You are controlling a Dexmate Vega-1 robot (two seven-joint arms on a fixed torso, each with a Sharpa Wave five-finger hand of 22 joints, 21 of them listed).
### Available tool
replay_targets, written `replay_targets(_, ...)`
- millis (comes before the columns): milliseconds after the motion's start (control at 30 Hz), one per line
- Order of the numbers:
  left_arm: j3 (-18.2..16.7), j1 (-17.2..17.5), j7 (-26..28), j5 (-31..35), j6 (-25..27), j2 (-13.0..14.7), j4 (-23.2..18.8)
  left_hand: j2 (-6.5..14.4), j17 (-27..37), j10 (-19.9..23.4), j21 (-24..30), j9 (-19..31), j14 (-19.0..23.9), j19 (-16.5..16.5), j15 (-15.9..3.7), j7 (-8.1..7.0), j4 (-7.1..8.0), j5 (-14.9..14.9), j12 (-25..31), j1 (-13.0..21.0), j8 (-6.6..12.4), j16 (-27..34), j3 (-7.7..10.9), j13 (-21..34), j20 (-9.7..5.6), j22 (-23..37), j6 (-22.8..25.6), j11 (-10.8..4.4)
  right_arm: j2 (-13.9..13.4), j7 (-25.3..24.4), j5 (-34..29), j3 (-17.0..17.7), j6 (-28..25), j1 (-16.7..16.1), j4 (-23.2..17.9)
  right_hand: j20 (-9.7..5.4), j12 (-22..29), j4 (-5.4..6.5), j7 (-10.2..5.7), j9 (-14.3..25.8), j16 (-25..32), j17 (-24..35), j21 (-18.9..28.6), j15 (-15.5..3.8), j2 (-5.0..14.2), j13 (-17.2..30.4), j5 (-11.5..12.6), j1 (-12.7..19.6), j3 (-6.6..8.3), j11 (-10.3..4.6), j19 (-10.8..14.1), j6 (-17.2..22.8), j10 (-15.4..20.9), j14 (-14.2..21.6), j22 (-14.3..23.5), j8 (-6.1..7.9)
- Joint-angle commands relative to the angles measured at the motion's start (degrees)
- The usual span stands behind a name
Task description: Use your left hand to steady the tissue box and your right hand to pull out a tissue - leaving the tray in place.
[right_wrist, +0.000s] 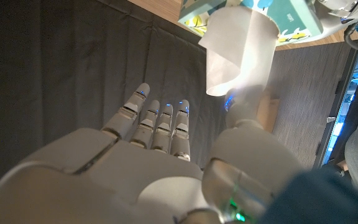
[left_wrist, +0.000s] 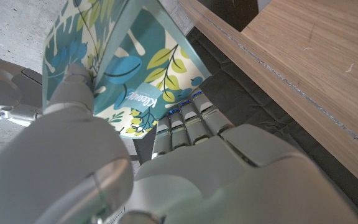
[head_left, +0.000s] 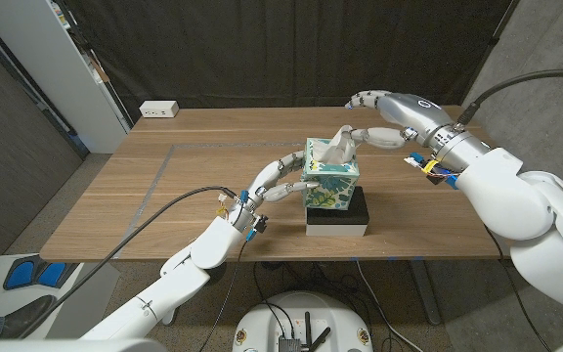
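Left hand [head_left: 280, 180] grips tissue box [head_left: 330, 176]; right hand [head_left: 384, 117] spread, contact with tissue [head_left: 339, 147] unclear.

The tissue box [head_left: 332, 176] is held above the tray [head_left: 337, 217] near the middle of the bench [head_left: 164, 205], with the left hand [head_left: 280, 179] against its left side, the right hand [head_left: 391, 119] just behind and right of it, and a power strip [head_left: 158, 110] at the bench's far left corner.
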Motion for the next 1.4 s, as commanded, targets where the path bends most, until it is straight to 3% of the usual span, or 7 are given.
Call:
replay_targets(33, 0.1, 0.1, 0.2, 0.2, 0.0, -0.1, -0.1, 0.6, 0.2, 0.5, -0.2, 0.1, 0.7, 0.5, -1.49, -0.12, 0.32, 0.4, 0.0, 0.2, 0.26, 0.0, 0.09, 0.2, -0.24, 0.3, 0.3, 0.11, -1.0, 0.9, -0.4, -0.5, -1.2, 0.4, -0.1, 0.22, 0.1, 0.05, -0.07, 0.2, 0.2, 0.0, 0.2, -0.10, -0.19, 0.3, 0.1, 1.3, 0.54, -0.28, 0.6, 1.0, 0.0, 0.3, 0.1, 0.65)
replay_targets(833, 0.2, 0.2, 0.2, -0.1, 0.3, -0.1, 0.0, 0.7, 0.2, 0.5, -0.3, 0.1, 0.7, 0.6, -1.48, -0.11, 0.32, 0.4, -0.2, 0.2, 0.18, -0.1, -0.07, 0.3, -0.20, 0.3, 0.4, 0.24, -4.1, 4.8, 1.4, -2.3, -3.9, 3.8, -0.3, 0.60, -0.6, 0.66, -1.42, 0.5, -0.1, -0.1, -0.3, 0.58, -1.05, 0.4, -0.3, 4.5, 1.09, -0.17, -0.2, 3.5, -2.0, -0.8, 0.1, 1.32)
replay_targets(1133, 0.2, 0.2, 0.2, -0.1, 0.4, -0.1, 0.0, 0.8, 0.2, 0.6, -0.3, 0.1, 0.7, 0.6, -1.50, -0.07, 0.30, 0.4, -0.2, 0.3, 0.13, -0.1, -0.09, 0.3, -0.18, 0.3, 0.4, 0.08, -6.0, 5.6, 2.4, -3.9, -5.2, 5.9, 0.0, 0.75, -0.6, 1.00, -4.32, 0.7, -0.2, 0.1, -0.4, 0.74, -1.29, 0.5, -0.6, 5.6, 1.10, -0.54, -0.8, 8.2, -2.7, -1.7, 0.2, 2.87)
replay_targets(1267, 0.2, 0.1, 0.2, -0.1, 0.3, -0.2, 0.1, 0.8, 0.2, 0.6, -0.3, 0.1, 0.7, 0.6, -1.44, -0.09, 0.29, 0.4, -0.2, 0.3, 0.12, -0.1, -0.09, 0.4, -0.18, 0.3, 0.4, 0.04, -6.9, 5.2, 2.6, -4.7, -5.4, 6.7, 0.2, 0.74, -0.4, 1.04, -6.73, 0.7, -0.2, 0.2, -0.4, 0.77, -1.22, 0.5, -0.7, 6.3, 1.18, -0.78, -0.9, 9.8, -2.5, -1.9, 0.2, 3.32)
replay_targets(1400, 0.3, 0.0, 0.3, -0.1, 0.2, -0.2, 0.2, 0.8, 0.2, 0.6, -0.3, 0.1, 0.8, 0.6, -1.44, -0.09, 0.30, 0.4, -0.3, 0.3, 0.11, -0.1, -0.12, 0.4, -0.19, 0.3, 0.4, 0.11, -7.7, 5.1, 2.9, -5.6, -5.8, 7.7, 0.5, 0.77, -0.3, 1.03, -8.09, 0.7, -0.1, 0.3, -0.4, 0.80, -1.24, 0.5, -0.7, 6.7, 1.23, -1.03, -1.0, 10.7, -2.4, -2.0, 0.2, 3.62)
